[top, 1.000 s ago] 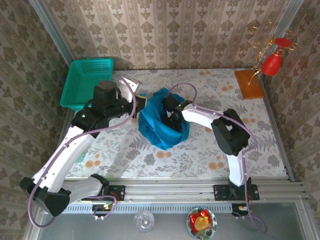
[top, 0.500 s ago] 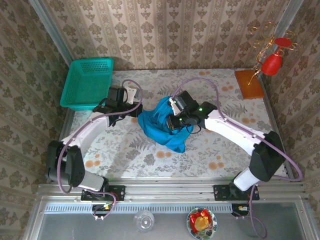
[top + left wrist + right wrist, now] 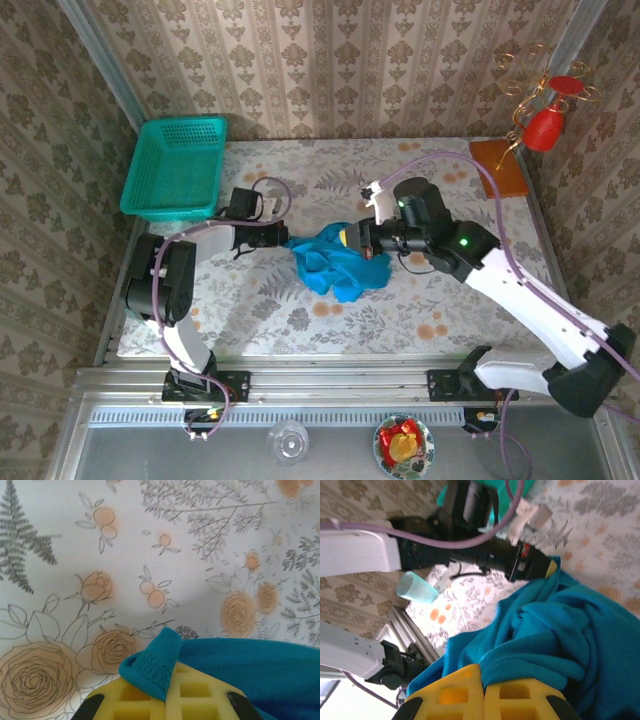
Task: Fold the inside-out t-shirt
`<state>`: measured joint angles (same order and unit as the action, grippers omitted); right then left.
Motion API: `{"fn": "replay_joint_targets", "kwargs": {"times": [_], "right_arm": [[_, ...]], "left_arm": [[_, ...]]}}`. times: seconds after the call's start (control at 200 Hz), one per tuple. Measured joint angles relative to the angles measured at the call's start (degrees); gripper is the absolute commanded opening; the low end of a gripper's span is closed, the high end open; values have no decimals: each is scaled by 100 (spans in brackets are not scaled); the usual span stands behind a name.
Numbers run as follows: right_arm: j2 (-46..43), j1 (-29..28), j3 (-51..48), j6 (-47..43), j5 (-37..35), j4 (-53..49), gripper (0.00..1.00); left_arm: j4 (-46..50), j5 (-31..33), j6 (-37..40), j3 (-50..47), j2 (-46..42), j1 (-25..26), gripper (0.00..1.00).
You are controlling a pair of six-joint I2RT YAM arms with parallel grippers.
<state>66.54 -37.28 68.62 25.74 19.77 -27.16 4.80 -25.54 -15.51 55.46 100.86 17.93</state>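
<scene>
The inside-out t-shirt (image 3: 335,262) is a crumpled teal-blue bundle at the middle of the table, pulled into a sideways shape. My left gripper (image 3: 285,240) is shut on its left edge; the left wrist view has a stitched hem corner (image 3: 152,662) sticking out from between the yellow pads (image 3: 200,700), the cloth (image 3: 255,665) trailing to the right. My right gripper (image 3: 358,241) is shut on a fold at the top right of the bundle; in the right wrist view blue folds (image 3: 555,630) bulge over its yellow pads (image 3: 465,692).
A teal-green mesh basket (image 3: 175,165) stands at the back left corner. A brown block (image 3: 497,167) with a red ornament (image 3: 545,125) sits at the back right. A pale cup (image 3: 416,587) stands near the left arm. The flowered tablecloth (image 3: 420,310) lies bare in front.
The left arm has swung down and the right one up, the left stretching low along the table. The shirt bundle has been lowered at its left end and lifted at its right, stretched between the two grippers.
</scene>
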Motion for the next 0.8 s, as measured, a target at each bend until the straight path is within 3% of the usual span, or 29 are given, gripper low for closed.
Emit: {"fn": "replay_joint_targets", "kwargs": {"times": [0.11,0.255,0.52,0.72,0.8], "right_arm": [[-568,153,-232,2,-483,39,0],[-1370,442,-612,24,-1703,-66,0],[-2345,1086,-1620,422,-3578,-549,0],[-2273,1403,-2704,929,-3661,-590,0],[-1878,1432,-3143,1097,-3220,-348,7]], "left_arm": [[-164,-90,-87,-195,0,-125,0],[-289,-186,-188,-551,-201,-382,0],[-308,-310,-442,-973,-1484,-916,0],[-103,-101,-535,-973,-2365,-1060,0],[33,-9,-553,-973,-2498,-1062,20]]}}
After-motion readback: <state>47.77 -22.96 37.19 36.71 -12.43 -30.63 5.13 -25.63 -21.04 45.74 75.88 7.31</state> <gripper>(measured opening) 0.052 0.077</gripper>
